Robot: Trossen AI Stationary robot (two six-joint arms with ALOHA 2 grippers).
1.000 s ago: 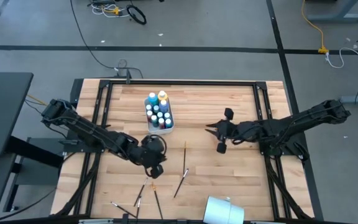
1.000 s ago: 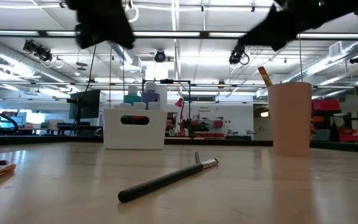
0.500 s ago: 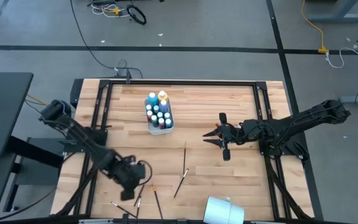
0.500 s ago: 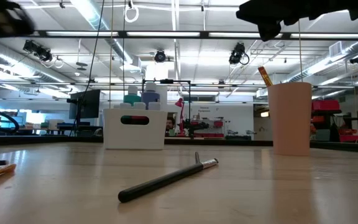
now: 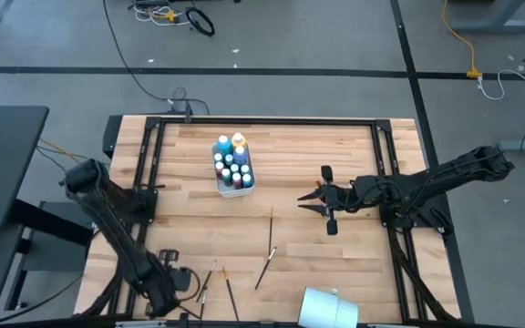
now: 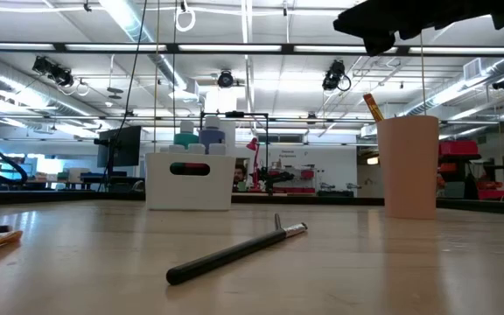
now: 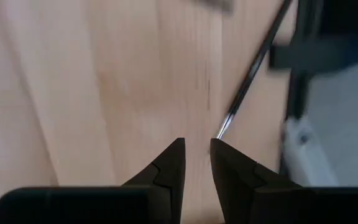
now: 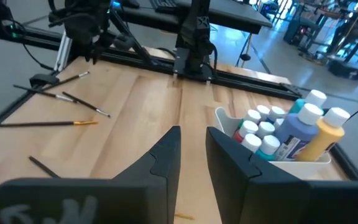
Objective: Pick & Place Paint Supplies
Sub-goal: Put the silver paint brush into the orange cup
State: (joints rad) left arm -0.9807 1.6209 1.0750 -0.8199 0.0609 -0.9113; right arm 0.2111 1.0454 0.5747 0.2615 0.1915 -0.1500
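Small paint bottles (image 5: 233,164) stand upright in a white bin (image 8: 272,163) at the table's far middle. Several thin brushes lie flat on the wood: two near the middle (image 5: 268,251), others at the near left (image 5: 206,284). My left gripper (image 5: 176,287) hangs over the near left corner, pointing down, open and empty. In its wrist view the fingertips (image 7: 196,149) stand just short of one brush's metal end (image 7: 224,129). My right gripper (image 5: 322,196) hovers right of the bin, open and empty (image 8: 192,140).
A white cup (image 5: 328,308) stands at the near edge with a stick in it (image 6: 373,107). One dark brush (image 6: 234,249) lies close before the low camera. The black frame rail (image 7: 303,56) runs along the table's edge beside my left gripper.
My left gripper has swung from the table's middle, in front of the bin, toward the near left corner, sinking and tipping down, and has left the low view. My right gripper has turned a little in place.
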